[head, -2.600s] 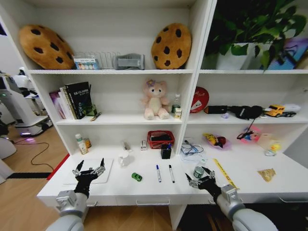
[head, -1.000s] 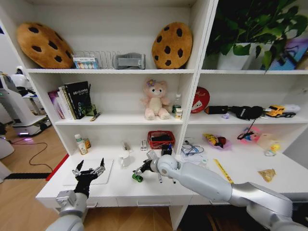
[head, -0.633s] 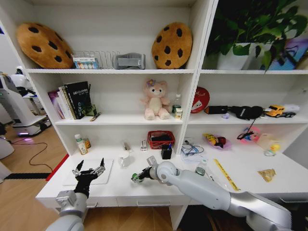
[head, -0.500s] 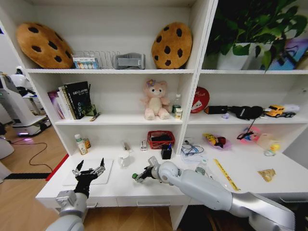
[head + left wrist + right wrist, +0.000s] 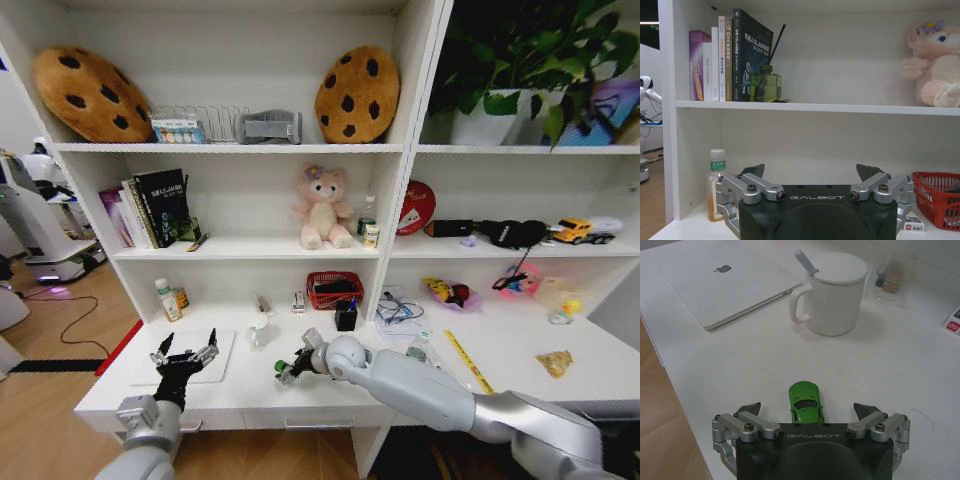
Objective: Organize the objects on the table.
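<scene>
The right gripper (image 5: pixel 808 411) hangs low over the white desk (image 5: pixel 735 365) with its fingers spread wide, holding nothing; the green toy car (image 5: pixel 806 402) sits on the desktop between the two fingertips, touched by neither. In the head view this gripper (image 5: pixel 291 368) is reached across toward the middle of the desk, the car (image 5: pixel 282 369) just at its tip, near the front edge. Bare desktop lies all around the car.

Beyond the car stands the white mug (image 5: pixel 831 295), lidded, with a spoon handle sticking out by the rim. To the mug's handle side lies the closed silver laptop (image 5: pixel 725 280), set near the desk's end. A small clear tray (image 5: pixel 886 282) with small items sits behind the mug.

The left gripper (image 5: pixel 184 360) is parked over the laptop (image 5: pixel 190 355), fingers splayed open and empty. Farther along the desk lie a yellow ruler (image 5: pixel 466 362) and, at the back, a red wire basket (image 5: pixel 333 290) with dark contents I cannot make out.
</scene>
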You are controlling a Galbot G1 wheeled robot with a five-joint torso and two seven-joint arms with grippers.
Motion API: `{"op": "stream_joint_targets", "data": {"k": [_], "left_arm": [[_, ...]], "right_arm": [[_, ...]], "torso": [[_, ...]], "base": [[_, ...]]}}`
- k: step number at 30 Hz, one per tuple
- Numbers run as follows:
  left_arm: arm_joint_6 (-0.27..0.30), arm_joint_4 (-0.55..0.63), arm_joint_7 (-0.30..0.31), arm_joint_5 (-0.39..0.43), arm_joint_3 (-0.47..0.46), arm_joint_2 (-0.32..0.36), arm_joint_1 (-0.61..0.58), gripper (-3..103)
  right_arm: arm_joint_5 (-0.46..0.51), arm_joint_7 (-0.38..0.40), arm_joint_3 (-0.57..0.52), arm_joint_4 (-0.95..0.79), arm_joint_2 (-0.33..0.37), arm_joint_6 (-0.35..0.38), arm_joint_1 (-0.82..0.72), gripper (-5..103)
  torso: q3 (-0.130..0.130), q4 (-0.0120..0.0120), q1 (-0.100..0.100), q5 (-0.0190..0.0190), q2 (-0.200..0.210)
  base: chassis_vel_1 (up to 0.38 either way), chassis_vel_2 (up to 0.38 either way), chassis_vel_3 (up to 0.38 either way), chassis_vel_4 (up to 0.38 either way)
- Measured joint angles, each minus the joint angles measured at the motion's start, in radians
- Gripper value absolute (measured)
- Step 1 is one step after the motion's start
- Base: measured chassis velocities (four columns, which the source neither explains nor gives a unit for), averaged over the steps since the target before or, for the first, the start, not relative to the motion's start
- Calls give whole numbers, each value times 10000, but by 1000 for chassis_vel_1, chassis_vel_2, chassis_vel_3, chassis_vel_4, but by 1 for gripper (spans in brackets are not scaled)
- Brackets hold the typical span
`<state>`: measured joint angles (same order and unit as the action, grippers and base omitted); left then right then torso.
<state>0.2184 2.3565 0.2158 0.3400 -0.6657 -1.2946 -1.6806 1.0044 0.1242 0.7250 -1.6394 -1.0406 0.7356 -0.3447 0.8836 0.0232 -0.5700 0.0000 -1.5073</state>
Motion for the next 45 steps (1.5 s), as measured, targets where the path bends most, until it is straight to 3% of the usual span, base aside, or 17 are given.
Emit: {"op": "stream_joint_targets", "data": {"k": [4, 14, 26, 38, 45], "left_arm": [[0, 0, 0, 0, 0, 0, 0, 100], [0, 0, 0, 0, 0, 0, 0, 100], [0, 0, 0, 0, 0, 0, 0, 100], [0, 0, 0, 0, 0, 0, 0, 100], [0, 0, 0, 0, 0, 0, 0, 100]], "right_arm": [[7, 41, 81, 71, -80, -2, 51, 102], [136, 435, 274, 105, -231, -2, 132, 80], [146, 472, 82, -364, 324, -3, -225, 78], [47, 340, -23, -185, 214, -3, -334, 73], [-353, -154, 64, 1, 82, -3, -122, 73]], "torso": [[0, 0, 0, 0, 0], [0, 0, 0, 0, 1], [0, 1, 0, 0, 0], [0, 0, 0, 0, 0], [0, -1, 0, 0, 0]], "base": [[0, 0, 0, 0], [0, 0, 0, 0], [0, 0, 0, 0], [0, 0, 0, 0], [0, 0, 0, 0]]}}
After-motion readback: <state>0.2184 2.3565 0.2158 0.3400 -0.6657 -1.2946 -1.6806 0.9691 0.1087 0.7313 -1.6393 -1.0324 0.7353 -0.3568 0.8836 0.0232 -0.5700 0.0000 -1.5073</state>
